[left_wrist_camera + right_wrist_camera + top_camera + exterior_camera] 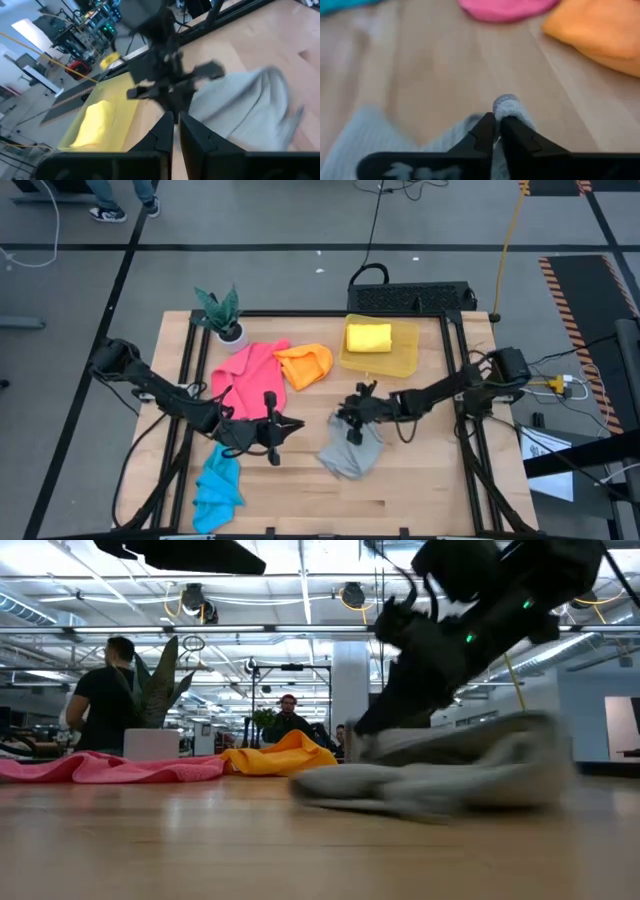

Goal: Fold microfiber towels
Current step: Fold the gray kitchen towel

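Right pincer (497,122) is pinching grey towel (352,452) edge at desk (420,480) centre; next, dragging toward 6 o'clock. Left pincer (176,125) is idling, pressed together.

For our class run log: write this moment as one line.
right gripper: shut on grey towel | left gripper: shut, empty, beside pink towel | yellow towel: folded in bin

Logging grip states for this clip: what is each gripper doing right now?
Left gripper: shut, holding nothing, above the table.
Right gripper: shut on the grey towel, pinching a fold.
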You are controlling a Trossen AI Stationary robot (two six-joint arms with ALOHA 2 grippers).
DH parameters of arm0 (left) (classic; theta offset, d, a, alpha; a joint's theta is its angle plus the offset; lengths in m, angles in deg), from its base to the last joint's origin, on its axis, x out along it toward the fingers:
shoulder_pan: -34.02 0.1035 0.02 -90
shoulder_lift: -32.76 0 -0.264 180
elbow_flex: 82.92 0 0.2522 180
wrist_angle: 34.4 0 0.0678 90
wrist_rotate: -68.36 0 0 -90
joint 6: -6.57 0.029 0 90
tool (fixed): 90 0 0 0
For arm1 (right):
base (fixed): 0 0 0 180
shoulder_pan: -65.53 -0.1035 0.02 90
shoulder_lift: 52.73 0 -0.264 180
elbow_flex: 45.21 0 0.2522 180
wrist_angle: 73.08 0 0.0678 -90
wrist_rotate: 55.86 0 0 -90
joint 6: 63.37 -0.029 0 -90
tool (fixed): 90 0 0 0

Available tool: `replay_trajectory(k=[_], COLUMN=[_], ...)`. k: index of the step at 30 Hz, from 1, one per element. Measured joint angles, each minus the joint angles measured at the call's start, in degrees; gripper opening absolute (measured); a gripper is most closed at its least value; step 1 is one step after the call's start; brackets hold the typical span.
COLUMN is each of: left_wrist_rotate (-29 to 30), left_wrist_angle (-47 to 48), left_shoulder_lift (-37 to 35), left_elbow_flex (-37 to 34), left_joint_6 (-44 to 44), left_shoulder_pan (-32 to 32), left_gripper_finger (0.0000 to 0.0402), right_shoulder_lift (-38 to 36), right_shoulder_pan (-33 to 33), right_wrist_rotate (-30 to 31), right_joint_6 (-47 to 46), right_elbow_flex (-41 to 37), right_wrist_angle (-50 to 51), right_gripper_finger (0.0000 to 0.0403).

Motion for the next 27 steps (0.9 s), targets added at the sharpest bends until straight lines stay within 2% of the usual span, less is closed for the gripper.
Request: replay_trajectory(k=[3, 7, 10, 13, 15, 17, 22, 27], left_wrist_rotate=[-1.65, -4.12, -4.28, -4.30, -3.67, -1.67, 6.43, 9.49], left_wrist_angle=[0.31, -0.06, -2.05, -2.58, -1.90, -0.47, 1.08, 3.53], left_shoulder_lift=[0.08, 2.08, 4.66, 6.09, 6.48, 6.49, 6.47, 6.45], left_elbow_flex=[0.00, -0.02, 0.00, -0.05, -0.02, -0.04, -0.04, -0.02], left_joint_6=[-1.25, -1.97, -0.35, 1.98, 2.83, 2.90, 3.28, 5.45], left_shoulder_pan=[0.32, 0.87, 1.66, 2.91, 3.85, 4.50, 4.99, 5.00], left_gripper_finger=[0.0033, 0.0033, 0.0033, 0.0033, 0.0033, 0.0033, 0.0033, 0.0033], right_shoulder_lift=[0.23, -5.80, -10.95, -12.89, -11.82, -9.26, -0.69, 6.74], right_shoulder_pan=[2.31, 1.93, -2.96, -8.25, -10.70, -11.70, -10.53, -7.27], right_wrist_rotate=[-1.33, -1.50, 7.55, 15.01, 18.24, 18.49, 17.51, 13.62], right_joint_6=[-0.16, 0.69, 0.47, 1.32, 0.28, -1.20, -0.14, 4.17], right_elbow_flex=[-0.02, -0.02, 0.02, 0.04, 0.04, 0.07, 3.29, 10.80], right_wrist_angle=[0.87, 5.48, 10.02, 11.55, 10.98, 10.06, 8.73, 8.47], right_gripper_finger=[0.0069, 0.0112, 0.0117, 0.0103, 0.0092, 0.0082, 0.0076, 0.0077])
